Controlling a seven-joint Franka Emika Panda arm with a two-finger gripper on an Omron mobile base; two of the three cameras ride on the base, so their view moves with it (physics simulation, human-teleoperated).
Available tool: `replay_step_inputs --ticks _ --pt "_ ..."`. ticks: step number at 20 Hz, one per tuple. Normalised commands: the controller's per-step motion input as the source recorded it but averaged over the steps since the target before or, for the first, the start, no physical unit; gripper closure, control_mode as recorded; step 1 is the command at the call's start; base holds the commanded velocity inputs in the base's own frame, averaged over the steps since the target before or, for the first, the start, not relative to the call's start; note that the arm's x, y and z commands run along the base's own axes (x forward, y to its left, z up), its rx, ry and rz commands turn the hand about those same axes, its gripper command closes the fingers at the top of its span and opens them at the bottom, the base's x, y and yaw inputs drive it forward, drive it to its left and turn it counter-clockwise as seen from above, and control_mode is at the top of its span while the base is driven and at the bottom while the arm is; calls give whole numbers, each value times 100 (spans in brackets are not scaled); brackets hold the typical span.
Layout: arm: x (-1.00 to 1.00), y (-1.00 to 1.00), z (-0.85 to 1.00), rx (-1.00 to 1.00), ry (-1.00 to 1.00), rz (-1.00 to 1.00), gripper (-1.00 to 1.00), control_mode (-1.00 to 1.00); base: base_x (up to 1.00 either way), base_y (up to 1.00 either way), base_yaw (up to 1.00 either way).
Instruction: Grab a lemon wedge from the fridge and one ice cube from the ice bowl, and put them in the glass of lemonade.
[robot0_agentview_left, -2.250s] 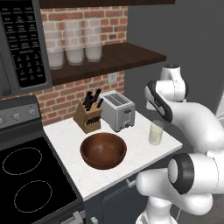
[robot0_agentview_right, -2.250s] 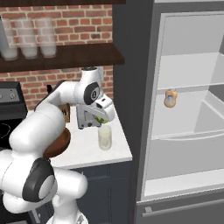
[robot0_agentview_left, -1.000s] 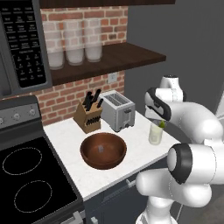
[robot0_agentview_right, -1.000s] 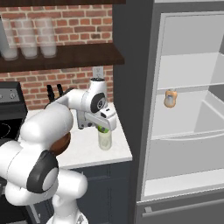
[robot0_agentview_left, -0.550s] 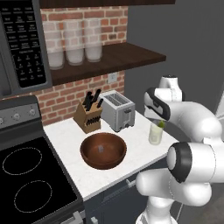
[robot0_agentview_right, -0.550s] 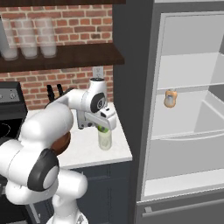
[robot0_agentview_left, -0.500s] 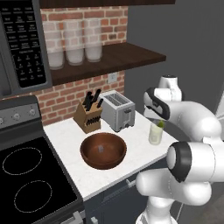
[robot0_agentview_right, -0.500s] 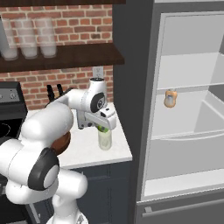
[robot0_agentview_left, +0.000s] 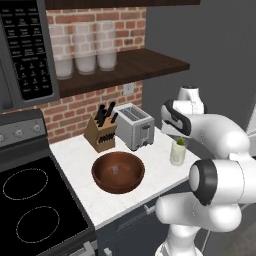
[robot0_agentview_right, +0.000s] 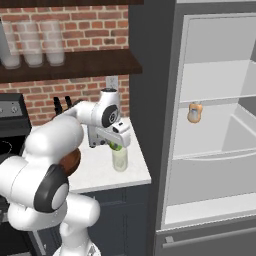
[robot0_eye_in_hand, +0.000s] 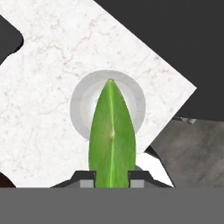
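Hand view: fingers (robot0_eye_in_hand: 112, 174) grip the lemon wedge (robot0_eye_in_hand: 112, 135) above the glass of lemonade (robot0_eye_in_hand: 107, 105), toaster (robot0_agentview_left: 134, 127) behind.

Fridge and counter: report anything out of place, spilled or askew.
The fridge stands wide open, with a small orange-tan bottle on a shelf. Nothing is spilled on the counter. The gripper holds the lemon wedge above the glass of lemonade.

No readable txt, labels, brands or nos. anywhere. Microwave keypad (robot0_agentview_left: 27, 50), far left of the hand & higher up, has rows of small white marks on black, too blurred to read. Stove knobs (robot0_agentview_left: 19, 133) below it: no legible markings either.
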Motion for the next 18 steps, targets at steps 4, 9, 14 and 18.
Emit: replay_step_inputs --ticks 4,9,14,18 --pt "18 -4 0 0 0 0 100 -100 0 0 0" --pt "22 0 0 0 1 0 100 -100 0 0 0" --pt "4 0 -1 0 0 0 100 -100 0 0 0" --pt "-1 -3 -11 0 -1 0 100 -100 0 0 0"
